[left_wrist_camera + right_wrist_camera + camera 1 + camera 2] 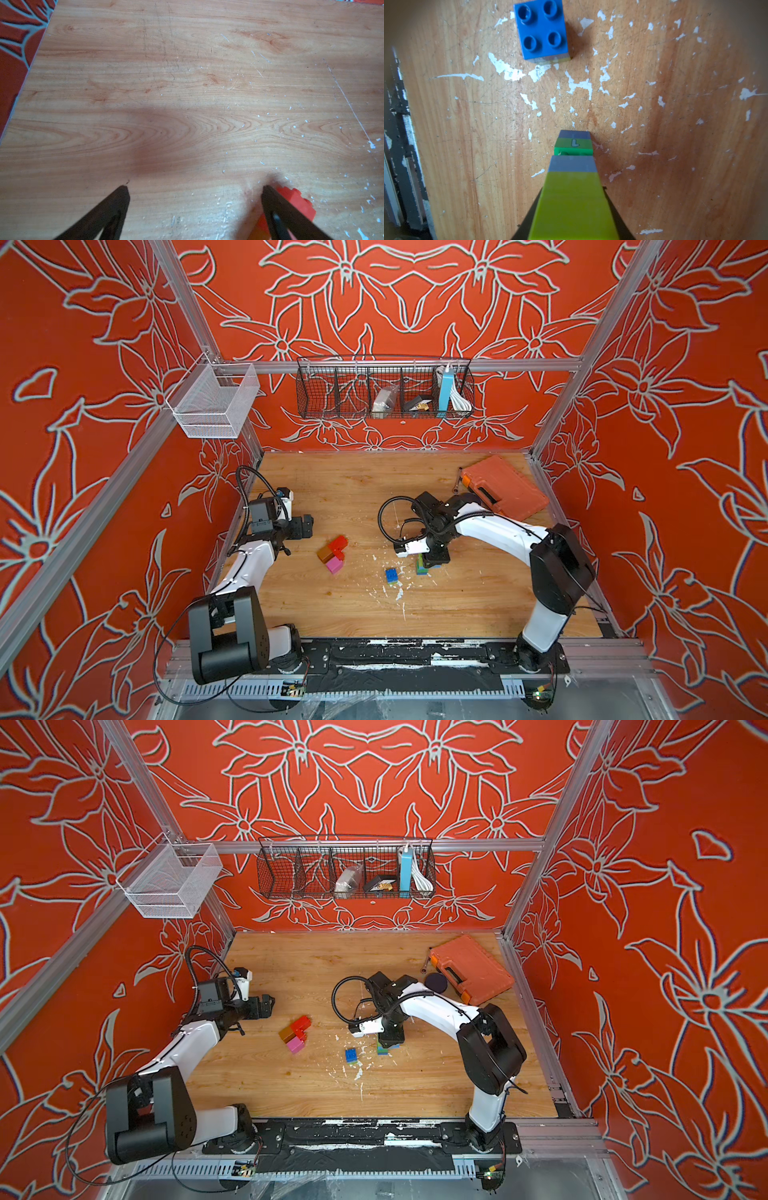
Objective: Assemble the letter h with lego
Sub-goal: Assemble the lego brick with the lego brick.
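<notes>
Lab robot cell: aluminium frame [519,364], red floral walls [415,290], wooden tabletop [353,497], wire basket [332,393].

In both top views the right gripper [432,561] covers most of the green-and-blue lego brick stack [422,569] beneath it. In its wrist view the blurred lime-green plastic lego brick [573,207] it grips runs off the edge and hides nearly all of both fingers [616,220]. Behind one of the left gripper's [194,188] fingers, a red studded lego brick [299,199] shows only in part.

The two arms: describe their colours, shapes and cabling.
Both the left arm and right arm have white rounded links with bulky black joint housings. A black ribbed cable loops by each wrist. The left end effector and right end effector have black tapered fingers.
</notes>
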Robot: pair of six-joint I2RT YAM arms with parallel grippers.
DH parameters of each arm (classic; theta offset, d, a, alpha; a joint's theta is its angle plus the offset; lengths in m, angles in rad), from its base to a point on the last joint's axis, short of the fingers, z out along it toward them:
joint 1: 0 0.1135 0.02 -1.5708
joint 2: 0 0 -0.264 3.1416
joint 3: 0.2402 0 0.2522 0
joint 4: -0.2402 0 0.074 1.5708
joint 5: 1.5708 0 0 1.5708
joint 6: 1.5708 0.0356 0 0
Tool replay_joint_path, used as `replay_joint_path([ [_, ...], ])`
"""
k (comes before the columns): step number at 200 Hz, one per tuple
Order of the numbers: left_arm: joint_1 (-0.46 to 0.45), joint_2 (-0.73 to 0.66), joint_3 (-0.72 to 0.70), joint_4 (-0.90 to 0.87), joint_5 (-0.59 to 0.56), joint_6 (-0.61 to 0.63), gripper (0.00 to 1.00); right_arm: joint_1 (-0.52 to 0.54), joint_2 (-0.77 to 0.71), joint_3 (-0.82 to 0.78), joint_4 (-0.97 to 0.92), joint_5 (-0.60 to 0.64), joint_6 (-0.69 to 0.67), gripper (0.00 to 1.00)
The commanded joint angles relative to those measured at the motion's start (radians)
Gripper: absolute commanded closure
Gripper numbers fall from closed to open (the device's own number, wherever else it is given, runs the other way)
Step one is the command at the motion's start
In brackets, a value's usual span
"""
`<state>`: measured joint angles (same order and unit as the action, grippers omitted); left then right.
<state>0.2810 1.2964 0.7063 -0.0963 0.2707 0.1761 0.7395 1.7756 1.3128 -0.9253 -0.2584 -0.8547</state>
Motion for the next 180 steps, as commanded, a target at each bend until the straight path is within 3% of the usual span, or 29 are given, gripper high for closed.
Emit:
replay_joint_path([
  [1, 0.005, 0.015, 0.028, -0.011, 0.006, 0.007, 0.00, 0.007, 0.014, -0.031, 0.002, -0.006, 0.007, 0.70],
  [77, 0.004, 0.017, 0.030, -0.020, 0.010, 0.011, 0.00, 0.007, 0.059, -0.069, -0.009, -0.014, 0.024, 0.73],
  [180, 0.005, 0.043, 0.052, -0.038, -0.004, 0.008, 0.00, 0.080, 0.102, -0.166, 0.048, 0.173, 0.098, 0.77],
])
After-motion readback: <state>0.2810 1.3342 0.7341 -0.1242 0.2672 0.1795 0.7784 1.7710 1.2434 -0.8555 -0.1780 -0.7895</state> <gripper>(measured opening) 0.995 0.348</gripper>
